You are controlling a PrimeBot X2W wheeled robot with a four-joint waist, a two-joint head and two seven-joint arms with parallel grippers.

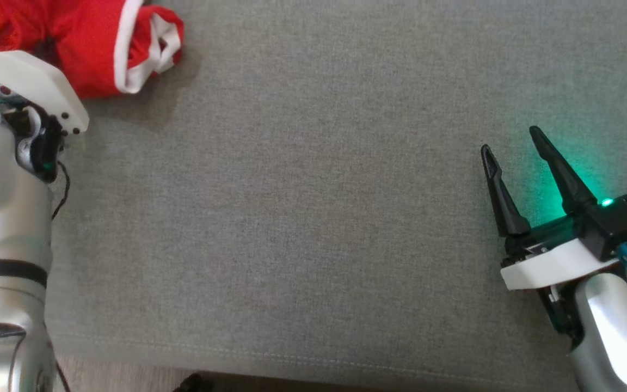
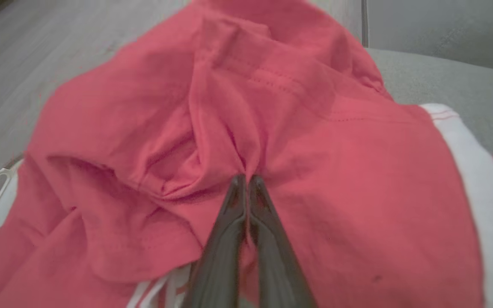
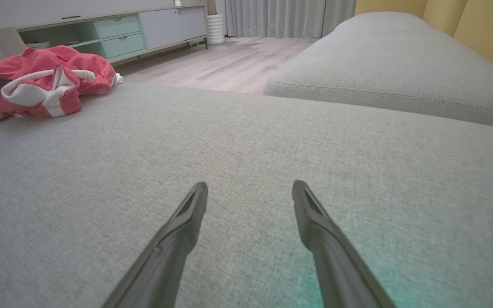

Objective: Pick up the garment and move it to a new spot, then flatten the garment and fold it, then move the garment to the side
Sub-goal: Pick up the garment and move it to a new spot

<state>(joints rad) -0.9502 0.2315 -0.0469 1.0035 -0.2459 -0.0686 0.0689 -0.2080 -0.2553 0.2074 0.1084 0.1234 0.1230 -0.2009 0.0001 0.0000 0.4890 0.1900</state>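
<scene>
The garment (image 1: 90, 49) is a red piece with white trim, crumpled at the far left of the grey cushion (image 1: 302, 207). Seen from the left wrist, my left gripper (image 2: 246, 179) is shut on a pinched fold of the red garment (image 2: 272, 128), fingers pressed together with cloth bunched at the tips. From the head camera just the left arm's pale wrist (image 1: 25, 98) shows beside the cloth. My right gripper (image 1: 509, 140) hovers open over bare cushion at the right, far from the garment (image 3: 49, 81), with nothing between its fingers (image 3: 191, 205).
A second grey cushion (image 3: 392, 68) lies beyond the right gripper. Wooden floor (image 3: 229, 60), a low cabinet with drawers (image 3: 114, 32) and curtains stand past the sofa. The cushion's front seam (image 1: 292, 362) runs along the near edge.
</scene>
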